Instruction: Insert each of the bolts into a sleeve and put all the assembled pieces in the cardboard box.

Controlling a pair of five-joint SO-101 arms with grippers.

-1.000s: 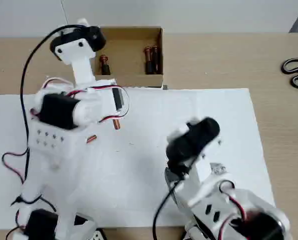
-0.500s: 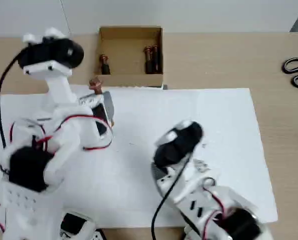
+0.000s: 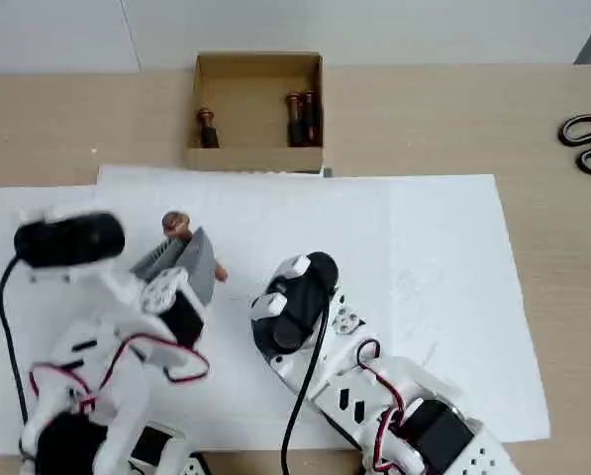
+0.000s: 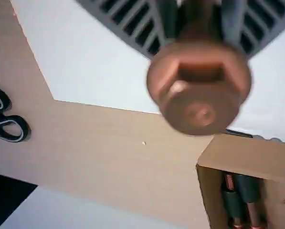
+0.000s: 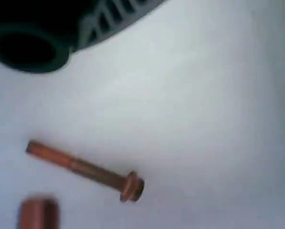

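Note:
My left gripper [image 3: 184,259] hangs over the white paper [image 3: 414,257], shut on a copper bolt [image 3: 176,224]. The bolt's hex head [image 4: 199,86] is close up in the left wrist view, between the grey fingers [image 4: 128,19]. My right arm [image 3: 295,307] is just to its right. Its gripper [image 5: 56,33] is shut on a dark sleeve [image 5: 23,47] whose open end sticks out beside the ribbed finger [image 5: 113,19]. Another bolt [image 5: 85,169] lies loose on the paper below it. The cardboard box [image 3: 258,156] at the far side holds assembled pieces [image 3: 300,117].
Black scissors [image 3: 587,143] lie on the wooden table at the far right. A copper end [image 3: 221,275] pokes out beside the left gripper, and the held bolt's tip shows near the loose bolt in the right wrist view. The paper's right half is bare.
The left arm has drawn back from beside the box to the near left, carrying the bolt. The right arm has shifted left toward it.

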